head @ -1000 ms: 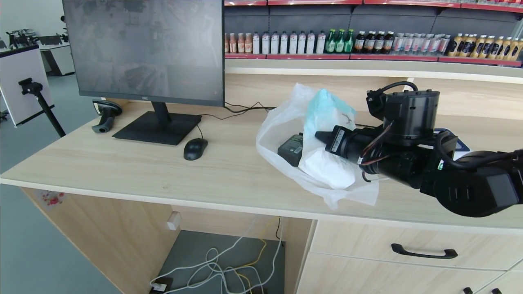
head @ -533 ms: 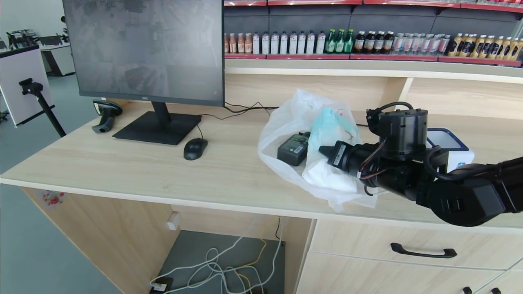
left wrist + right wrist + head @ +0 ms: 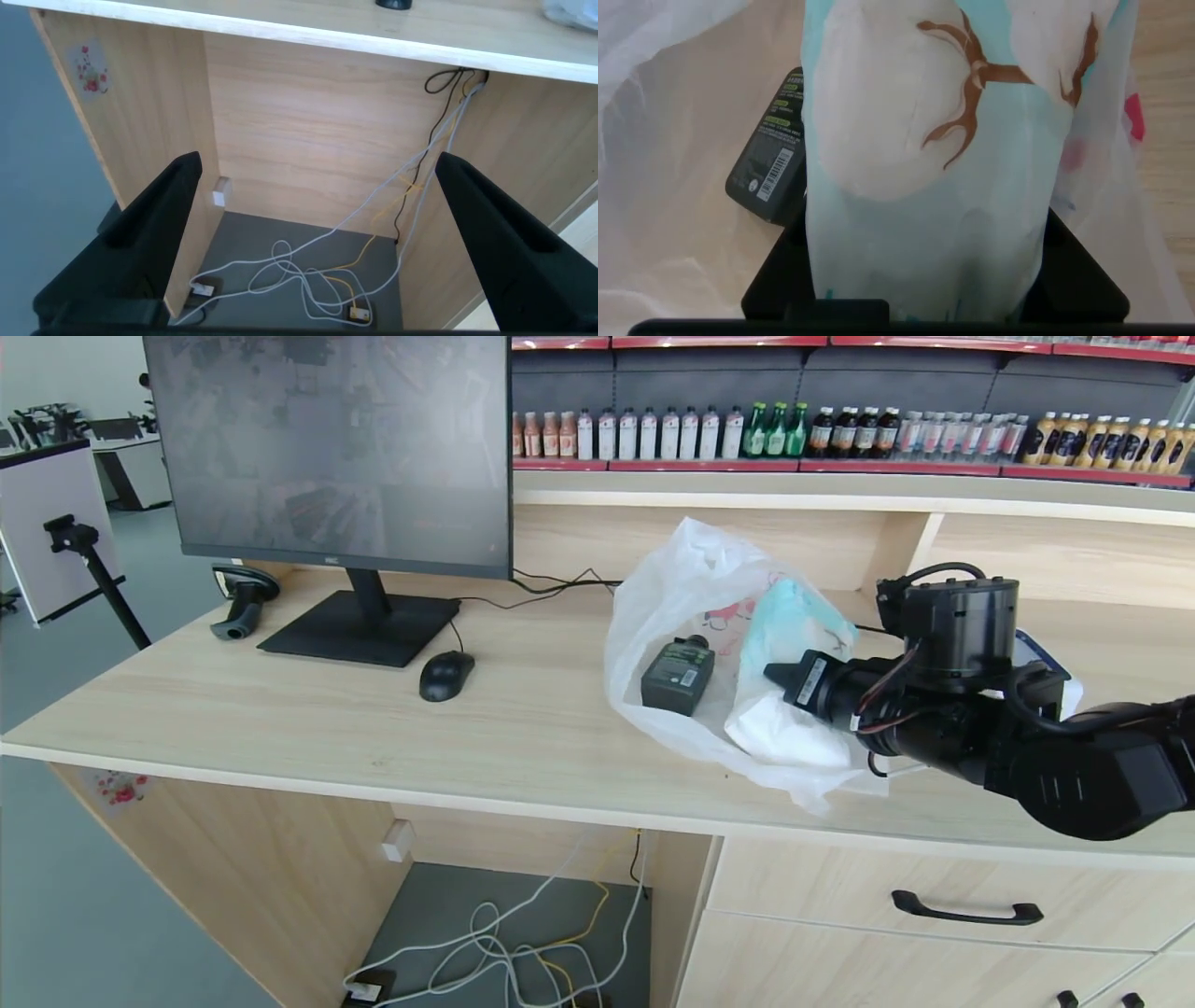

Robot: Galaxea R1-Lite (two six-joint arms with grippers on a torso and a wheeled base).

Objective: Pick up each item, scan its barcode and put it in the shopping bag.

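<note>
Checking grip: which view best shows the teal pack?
Right wrist view: the teal pack sits close between the right hand's fingers. Head view: in the shopping bag, partly behind the arm. Left wrist view faces under the counter.

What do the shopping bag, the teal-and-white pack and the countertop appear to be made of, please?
The shopping bag looks like thin, translucent white plastic film: glossy, crinkled, with the counter showing through it. The teal-and-white pack seems to be soft printed plastic wrap over something padded; it bulges and creases. The countertop is pale, matte wood grain, possibly laminate rather than solid wood.
</note>
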